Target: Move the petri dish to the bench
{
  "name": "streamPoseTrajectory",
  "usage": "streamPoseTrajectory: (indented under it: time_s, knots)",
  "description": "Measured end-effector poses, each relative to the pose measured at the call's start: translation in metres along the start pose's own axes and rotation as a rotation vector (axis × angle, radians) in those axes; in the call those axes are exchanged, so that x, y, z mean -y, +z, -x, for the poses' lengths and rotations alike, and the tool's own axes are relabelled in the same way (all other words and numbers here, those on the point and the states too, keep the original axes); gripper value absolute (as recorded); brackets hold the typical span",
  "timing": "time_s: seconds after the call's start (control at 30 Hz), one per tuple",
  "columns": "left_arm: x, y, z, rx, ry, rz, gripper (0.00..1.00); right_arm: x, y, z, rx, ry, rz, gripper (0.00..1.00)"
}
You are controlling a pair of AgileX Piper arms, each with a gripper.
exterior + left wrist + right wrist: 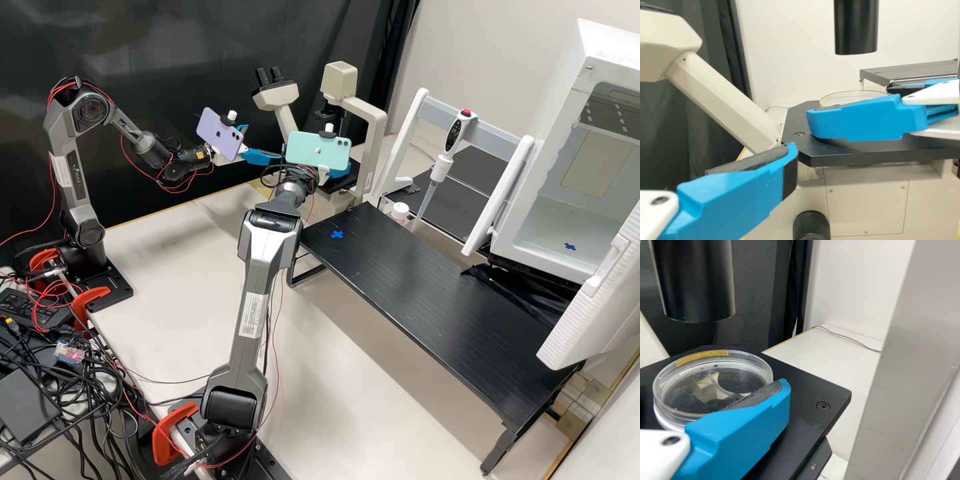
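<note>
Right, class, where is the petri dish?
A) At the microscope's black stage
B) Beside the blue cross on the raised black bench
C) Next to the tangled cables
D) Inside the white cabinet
A: the right wrist view shows the petri dish at the microscope's black stage.

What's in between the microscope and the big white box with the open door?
In the high view, a pipette hangs on a white stand between the microscope and the box, with a small white-capped bottle lower down.
</note>
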Motion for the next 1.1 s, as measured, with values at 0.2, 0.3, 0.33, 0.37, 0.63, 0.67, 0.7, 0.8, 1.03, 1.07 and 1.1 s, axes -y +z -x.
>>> streamPoseTrajectory:
  time_s: [0.2, 0.3, 0.33, 0.37, 0.63, 0.67, 0.7, 0.8, 1.03, 1.07, 1.1]
  knots:
    - [0.000, 0.000, 0.000, 0.000, 0.000, 0.000, 1.00, 0.000, 0.000, 0.000, 0.000, 0.000, 0.000, 0.00]
    - [0.000, 0.000, 0.000, 0.000, 0.000, 0.000, 1.00, -0.001, 0.001, 0.000, 0.002, 0.002, -0.001, 0.00]
    - [0.000, 0.000, 0.000, 0.000, 0.000, 0.000, 1.00, -0.001, 0.001, 0.000, 0.003, 0.002, -0.001, 0.00]
    - [0.000, 0.000, 0.000, 0.000, 0.000, 0.000, 1.00, -0.001, 0.001, 0.000, 0.003, 0.002, -0.001, 0.00]
    - [0.000, 0.000, 0.000, 0.000, 0.000, 0.000, 1.00, 0.003, 0.004, -0.001, 0.007, -0.012, -0.006, 0.00]
    - [0.000, 0.000, 0.000, 0.000, 0.000, 0.000, 1.00, 0.004, 0.005, -0.001, 0.011, -0.016, -0.008, 0.00]
    - [0.000, 0.000, 0.000, 0.000, 0.000, 0.000, 1.00, 0.004, 0.005, -0.001, 0.010, -0.017, -0.010, 0.00]
    - [0.000, 0.000, 0.000, 0.000, 0.000, 0.000, 1.00, 0.006, 0.007, -0.001, 0.013, -0.023, -0.010, 0.00]
    - [0.000, 0.000, 0.000, 0.000, 0.000, 0.000, 1.00, 0.006, 0.009, 0.010, 0.017, -0.031, -0.027, 0.00]
    - [0.000, 0.000, 0.000, 0.000, 0.000, 0.000, 1.00, 0.006, 0.010, 0.013, 0.018, -0.030, -0.028, 0.00]
    - [0.000, 0.000, 0.000, 0.000, 0.000, 0.000, 1.00, 0.006, 0.011, 0.015, 0.017, -0.030, -0.028, 0.00]
